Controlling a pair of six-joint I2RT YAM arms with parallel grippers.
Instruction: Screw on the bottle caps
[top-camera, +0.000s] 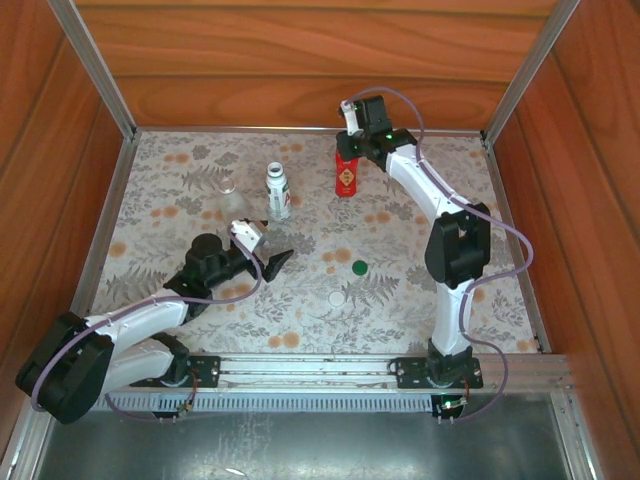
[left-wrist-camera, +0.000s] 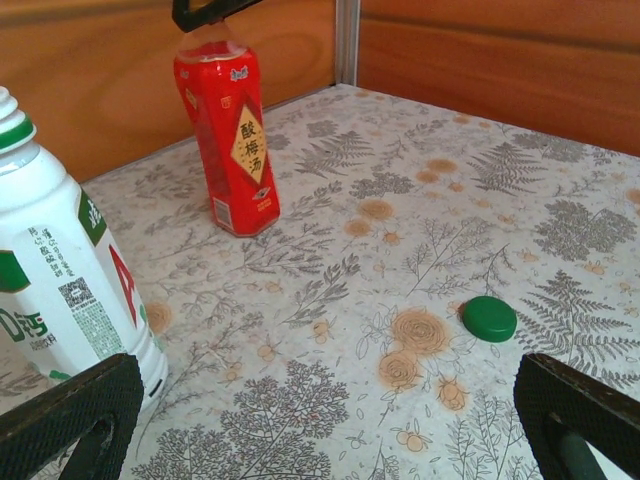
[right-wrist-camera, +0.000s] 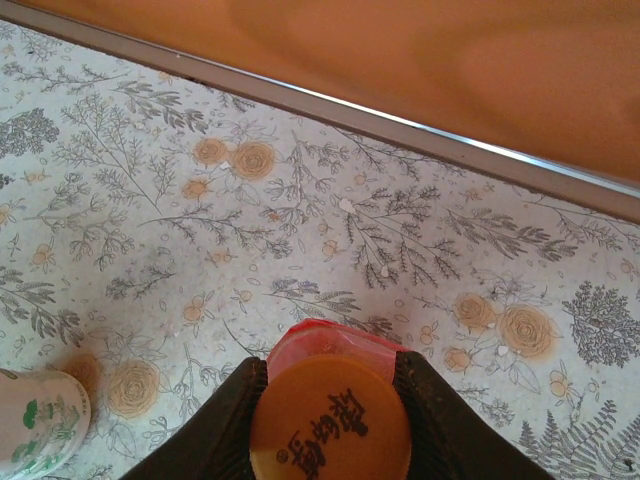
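The red bottle (top-camera: 347, 180) stands upright at the back of the table. My right gripper (top-camera: 349, 150) is above it, shut on the golden-brown cap (right-wrist-camera: 330, 420), which sits on the red bottle's (right-wrist-camera: 335, 345) neck between the two fingers. The white labelled bottle (top-camera: 278, 192) stands upright left of it, and a clear bottle (top-camera: 227, 190) stands further left. A green cap (top-camera: 359, 267) and a white cap (top-camera: 337, 298) lie loose on the mat. My left gripper (top-camera: 265, 250) is open and holds nothing, just in front of the white bottle (left-wrist-camera: 55, 270), with the green cap (left-wrist-camera: 489, 318) ahead on its right.
Wooden walls with metal posts (top-camera: 100, 70) close in the table at the back and both sides. The red bottle (left-wrist-camera: 230, 140) stands close to the back wall. The flower-patterned mat (top-camera: 420, 300) is bare around the two loose caps.
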